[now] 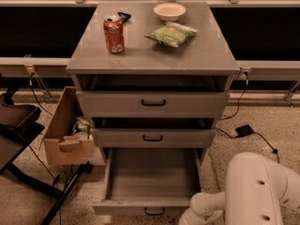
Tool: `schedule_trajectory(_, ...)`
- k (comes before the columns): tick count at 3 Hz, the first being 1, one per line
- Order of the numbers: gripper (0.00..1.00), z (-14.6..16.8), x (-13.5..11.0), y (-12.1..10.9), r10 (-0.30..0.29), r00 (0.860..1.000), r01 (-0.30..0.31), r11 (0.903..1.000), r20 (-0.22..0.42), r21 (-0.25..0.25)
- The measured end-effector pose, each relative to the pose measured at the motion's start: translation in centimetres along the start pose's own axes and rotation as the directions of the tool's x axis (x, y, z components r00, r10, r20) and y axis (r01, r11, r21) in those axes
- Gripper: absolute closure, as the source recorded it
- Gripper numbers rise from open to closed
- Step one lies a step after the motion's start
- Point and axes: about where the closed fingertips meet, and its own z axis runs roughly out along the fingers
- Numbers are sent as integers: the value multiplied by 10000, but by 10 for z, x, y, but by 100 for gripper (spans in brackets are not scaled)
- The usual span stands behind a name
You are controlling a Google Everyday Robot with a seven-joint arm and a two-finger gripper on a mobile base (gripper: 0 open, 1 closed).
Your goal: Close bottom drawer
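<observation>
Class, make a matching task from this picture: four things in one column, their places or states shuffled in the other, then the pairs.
1 bottom drawer
2 soda can
3 bowl
4 cardboard box

A floor, left of cabinet
B pulled far out
C cabinet top, rear edge
D cabinet top, left

Pairs: 1-B, 2-D, 3-C, 4-A.

The gripper is out of view; the arm leaves the bottom edge beside the drawer's front right corner.

Setting: robot lab or workroom. Evidence: grey drawer cabinet (154, 55) on speckled floor (267, 118), cabled power brick (243, 130), cardboard box (65, 137), white robot arm (258, 191) lower right; gripper off-frame below it.
</observation>
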Motion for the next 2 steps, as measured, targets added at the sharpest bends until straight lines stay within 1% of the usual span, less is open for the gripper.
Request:
schedule_trajectory(1,100,-6,-14,-18,-28,10000,23,9977,63,675)
schedule_trajectory(2,100,-6,-32,-36,-128,9997,105,9934,194,1146)
